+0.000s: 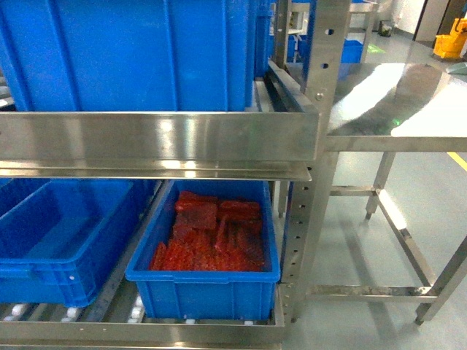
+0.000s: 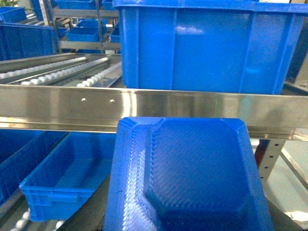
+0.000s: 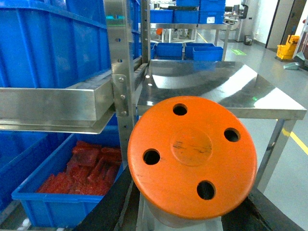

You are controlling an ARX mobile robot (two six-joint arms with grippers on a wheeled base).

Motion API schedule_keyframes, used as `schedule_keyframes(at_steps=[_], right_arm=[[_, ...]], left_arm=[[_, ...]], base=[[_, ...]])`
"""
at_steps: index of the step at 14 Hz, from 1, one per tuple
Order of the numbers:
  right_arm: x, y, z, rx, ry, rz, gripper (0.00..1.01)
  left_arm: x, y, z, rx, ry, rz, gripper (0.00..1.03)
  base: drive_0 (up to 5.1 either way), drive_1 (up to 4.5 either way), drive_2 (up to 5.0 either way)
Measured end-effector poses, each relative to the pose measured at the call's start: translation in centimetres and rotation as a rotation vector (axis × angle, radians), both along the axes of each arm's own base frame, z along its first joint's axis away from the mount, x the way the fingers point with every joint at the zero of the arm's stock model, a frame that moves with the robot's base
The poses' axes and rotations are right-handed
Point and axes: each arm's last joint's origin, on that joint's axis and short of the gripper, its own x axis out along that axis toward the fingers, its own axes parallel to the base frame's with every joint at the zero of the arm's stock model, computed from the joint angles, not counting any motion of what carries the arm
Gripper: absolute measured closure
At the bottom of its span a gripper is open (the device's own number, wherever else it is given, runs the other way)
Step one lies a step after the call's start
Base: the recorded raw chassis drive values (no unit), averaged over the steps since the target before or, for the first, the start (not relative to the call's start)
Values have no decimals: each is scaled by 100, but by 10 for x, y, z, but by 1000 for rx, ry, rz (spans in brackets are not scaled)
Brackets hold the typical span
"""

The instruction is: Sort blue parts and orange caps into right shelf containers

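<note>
While the orange cap fills the right wrist view and the blue part the left, neither claw's state shows; approach below the steel rail, toward the red-filled crate.

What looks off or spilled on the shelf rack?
Nothing stands out. The lower crate of red parts sits square, nothing spilled. The blue part and orange cap fill the wrist views, intact.

Blue part fills foreground; blue crate on shelf.
</note>
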Motion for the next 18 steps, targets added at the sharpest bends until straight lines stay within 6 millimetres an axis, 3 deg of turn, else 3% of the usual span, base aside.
schedule_keyframes(at_steps=[18], right_arm=[[0, 0, 0, 0, 1, 0, 60]], left_arm=[[0, 0, 0, 0, 0, 1, 60]], base=[[-505, 236, 236]])
